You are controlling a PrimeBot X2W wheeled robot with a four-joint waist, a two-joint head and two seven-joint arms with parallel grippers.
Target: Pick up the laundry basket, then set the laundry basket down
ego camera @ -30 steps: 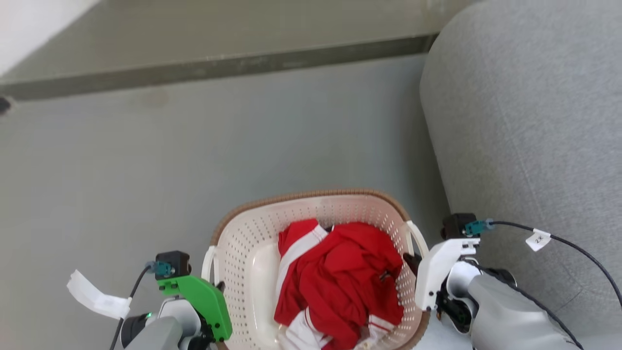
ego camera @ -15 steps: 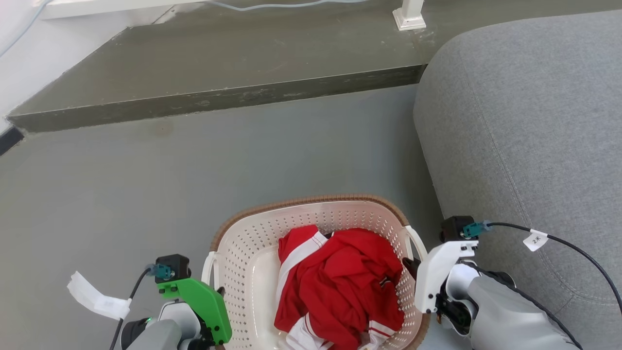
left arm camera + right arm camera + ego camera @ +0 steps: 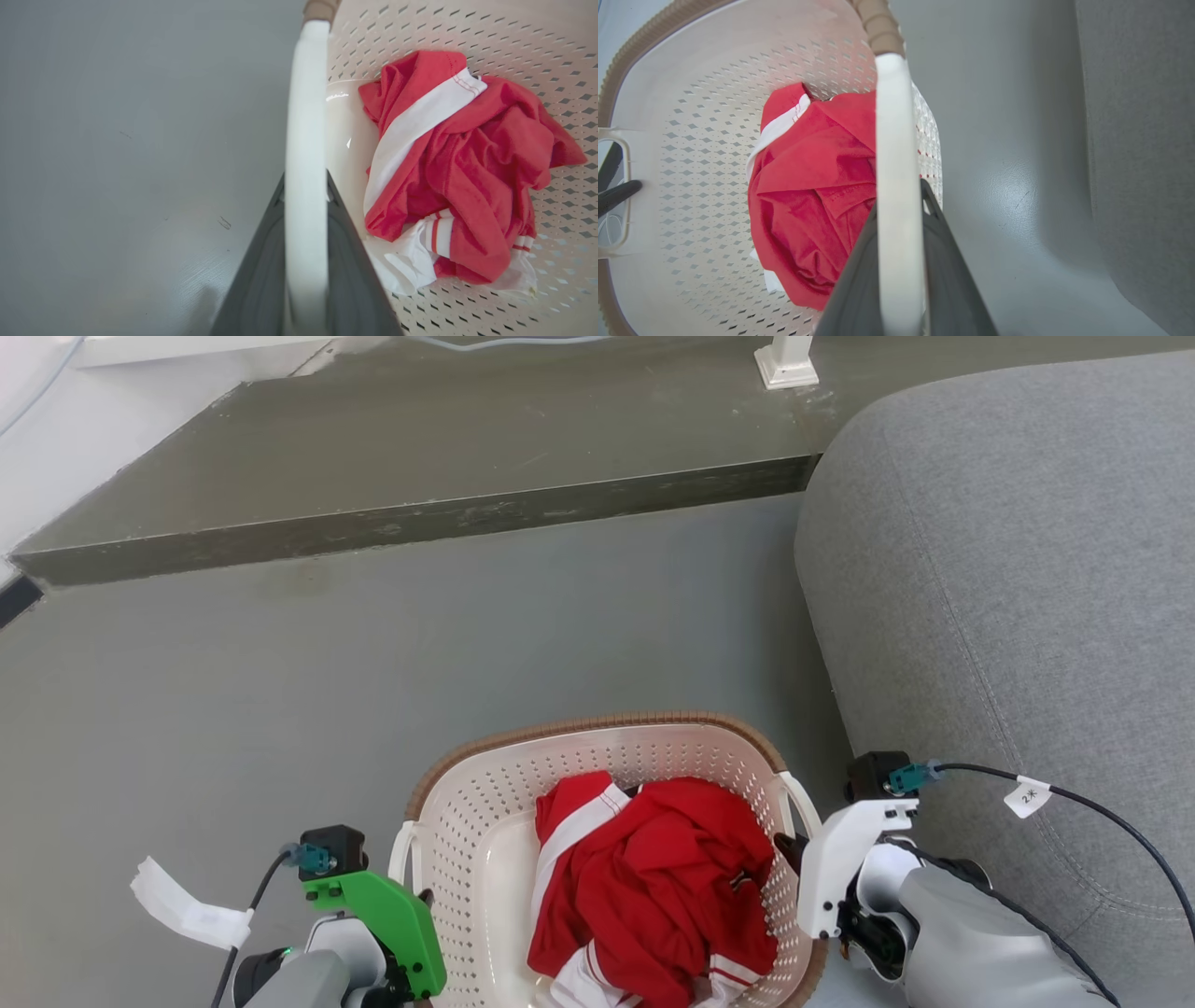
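**Basket held by both handles, bottom middle of the head view**

So the laundry basket [image 3: 597,721] sits at the bottom centre of the head view, brown rim toward the top of the frame and its near end cut off by the bottom edge. There's a crumpled pile of red and white clothes [image 3: 653,877] in it, bunched toward the right side.

The left gripper [image 3: 420,896] is at the lower left, hard against the basket's left side. In the left wrist view its two dark fingers sit on either side of the white loop handle [image 3: 306,116], clamped onto it. Same deal on the other side: the right gripper [image 3: 789,845] is at the lower right, and in the right wrist view its fingers are closed around the right handle [image 3: 896,140].

Grey floor [image 3: 280,691] fills the middle, a darker raised step [image 3: 420,439] runs across the top, and a grey sofa [image 3: 1008,569] takes up the right side, near the basket.

Can't tell whether the basket's bottom is touching the floor.
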